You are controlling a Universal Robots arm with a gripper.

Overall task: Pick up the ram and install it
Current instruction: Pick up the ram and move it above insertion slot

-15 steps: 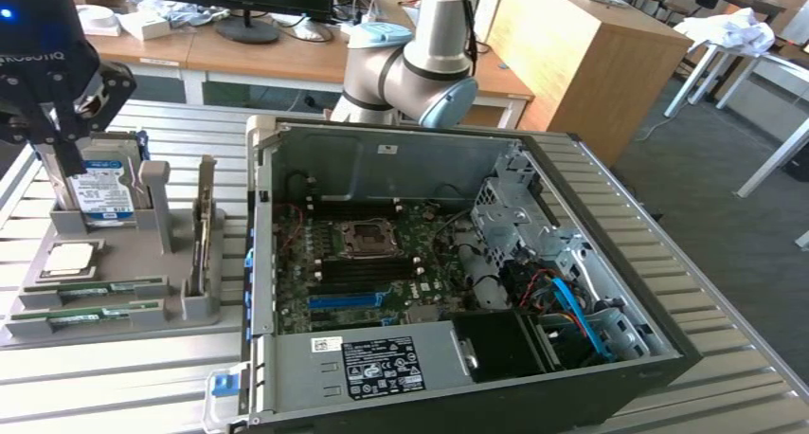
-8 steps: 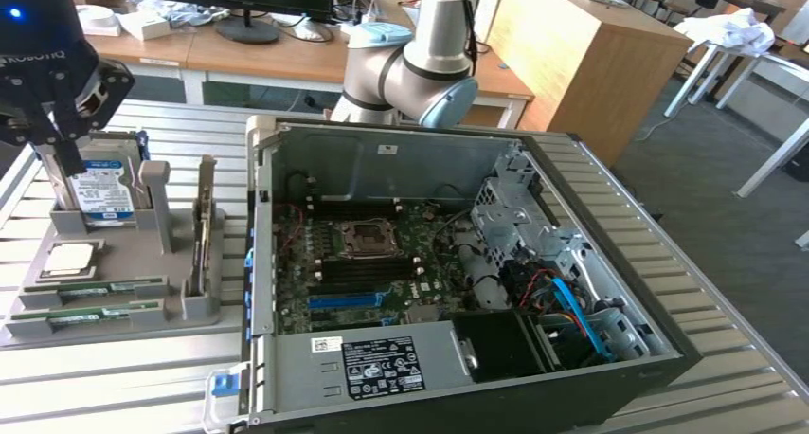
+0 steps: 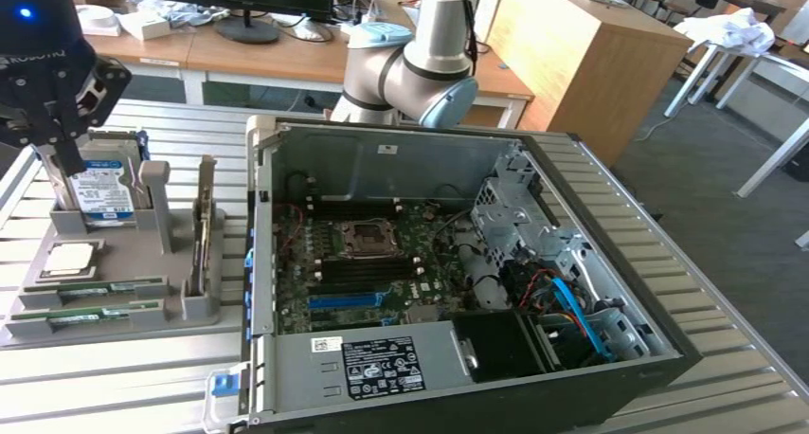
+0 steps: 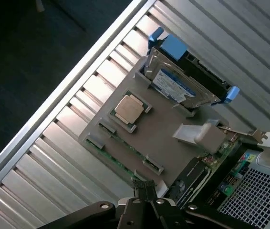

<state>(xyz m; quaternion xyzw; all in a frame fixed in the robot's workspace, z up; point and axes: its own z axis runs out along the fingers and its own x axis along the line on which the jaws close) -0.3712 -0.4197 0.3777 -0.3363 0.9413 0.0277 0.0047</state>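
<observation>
Two ram sticks, thin green boards, stand on edge in slots at the near edge of a grey holder (image 3: 127, 263). One ram stick (image 3: 95, 287) (image 4: 125, 145) sits just behind the other (image 3: 89, 313) (image 4: 112, 160). My black gripper (image 3: 70, 164) (image 4: 147, 193) hangs above the holder's near end, well above the ram sticks. Its fingers are shut together with nothing between them. The open computer case (image 3: 260, 263) lies to the exterior view's right of the holder, with its motherboard (image 3: 367, 263) exposed.
A silver hard drive (image 3: 101, 192) (image 4: 178, 88) with a blue-white label stands in the holder. A square processor chip (image 3: 70, 257) (image 4: 130, 109) lies beside it and an expansion card (image 3: 203, 235) stands upright. Everything rests on a slatted metal table (image 3: 114, 377). The arm's base (image 3: 404, 69) rises behind the case.
</observation>
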